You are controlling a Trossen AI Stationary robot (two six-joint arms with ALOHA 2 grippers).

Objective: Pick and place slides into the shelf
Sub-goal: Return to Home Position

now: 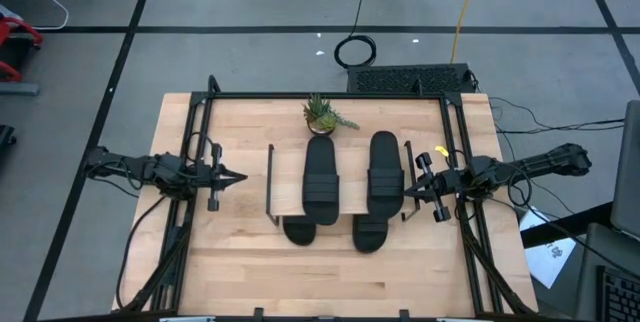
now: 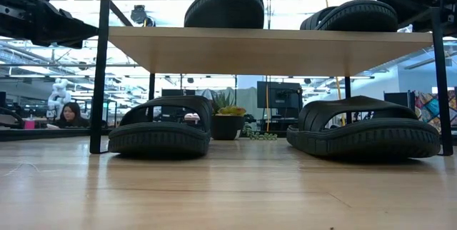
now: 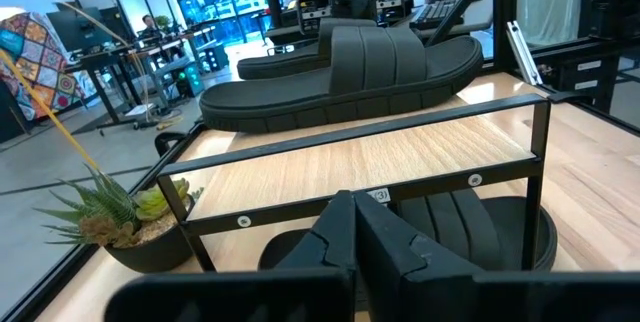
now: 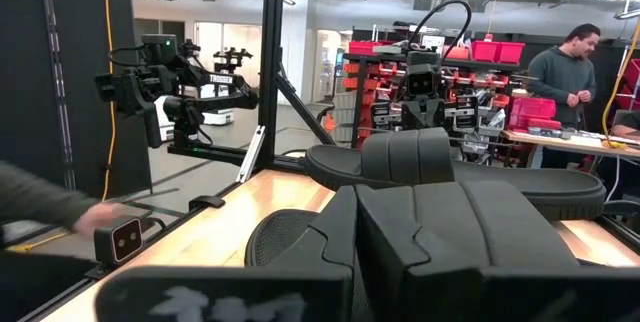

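Observation:
The shelf (image 1: 290,177) stands mid-table, a light wood board (image 2: 271,48) on thin black end frames. Two black slides (image 1: 320,177) (image 1: 384,172) lie side by side, soles down, on its board. Two more rest on the table under it, their ends (image 1: 298,230) (image 1: 370,234) sticking out toward the near edge. In the low view these are the lower pair (image 2: 161,126) (image 2: 364,130). My left gripper (image 1: 235,176) is shut, left of the shelf, clear of it. My right gripper (image 1: 408,194) is shut, close beside the shelf's right end frame.
A small potted plant (image 1: 322,114) stands at the far side of the shelf. Black frame rails run along the table's left and right sides (image 1: 195,162). A person's hand (image 4: 95,217) reaches in near the small camera (image 4: 125,237) at the near edge. Bare tabletop lies in front (image 1: 330,282).

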